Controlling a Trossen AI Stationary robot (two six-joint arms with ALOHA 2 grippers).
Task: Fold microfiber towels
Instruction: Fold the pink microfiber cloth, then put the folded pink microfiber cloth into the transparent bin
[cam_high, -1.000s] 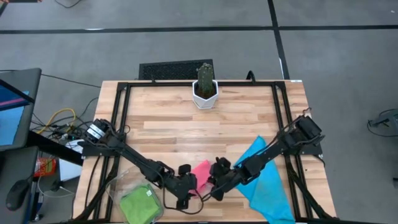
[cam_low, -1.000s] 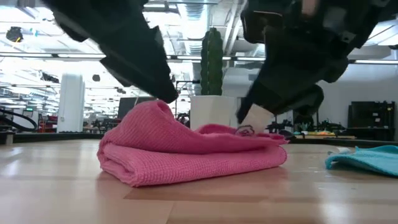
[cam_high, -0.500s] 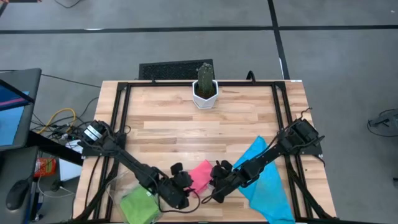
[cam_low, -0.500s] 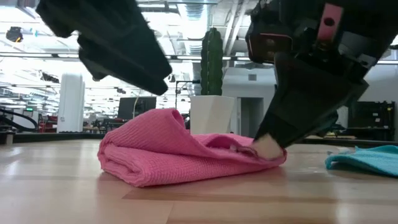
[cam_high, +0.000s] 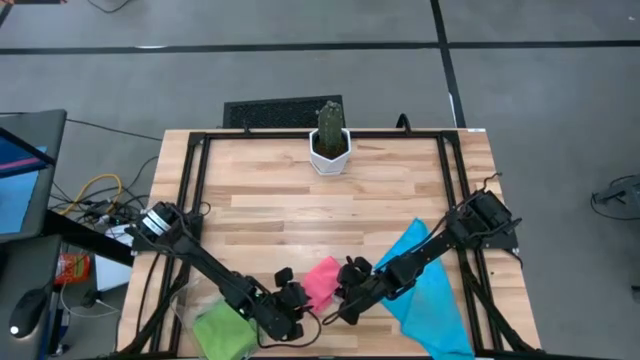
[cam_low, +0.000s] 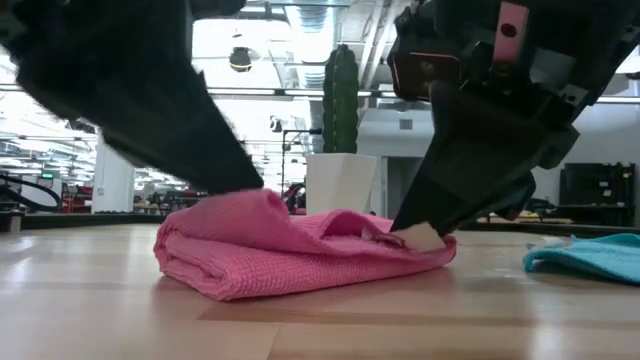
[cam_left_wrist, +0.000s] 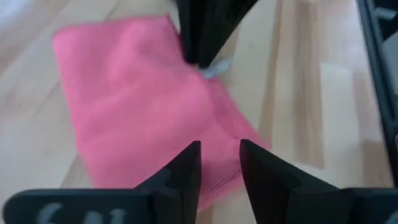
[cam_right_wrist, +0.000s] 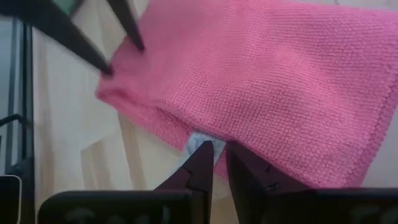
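Observation:
A hot pink microfiber towel (cam_high: 322, 277) lies folded on the table near its front edge, between my two grippers. My left gripper (cam_left_wrist: 219, 146) is down on the towel's left hump (cam_low: 240, 200), with pink cloth filling the narrow gap between its fingers. My right gripper (cam_right_wrist: 219, 148) is shut on the towel's right end, beside a white label (cam_low: 420, 237). A sky blue towel (cam_high: 430, 290) lies spread under the right arm. A light green towel (cam_high: 220, 330) lies in the clear bin at the front left. My left gripper has the raised fold at the towel's left end (cam_left_wrist: 217, 127) between its two fingers, coming at it on a slant from above and the left. The towel's underside stays on the table. How many layers it has, I cannot tell. My right gripper pinches the towel's right edge at the white label (cam_right_wrist: 198, 140) between its two fingers, slanting down from the table's right. That end (cam_low: 430, 245) lies low on the folded towel, slack, with the towel resting on the table.
A white pot with a cactus (cam_high: 330, 140) stands at the table's far middle. The clear bin (cam_high: 190, 300) sits at the front left corner. Bare wood (cam_high: 300, 200) spreads between the pot and the towels.
My left gripper has come down onto the pink towel's left hump, rolling as it went. The hump now sits lower and flatter under it; the rest of the towel has stayed in place.

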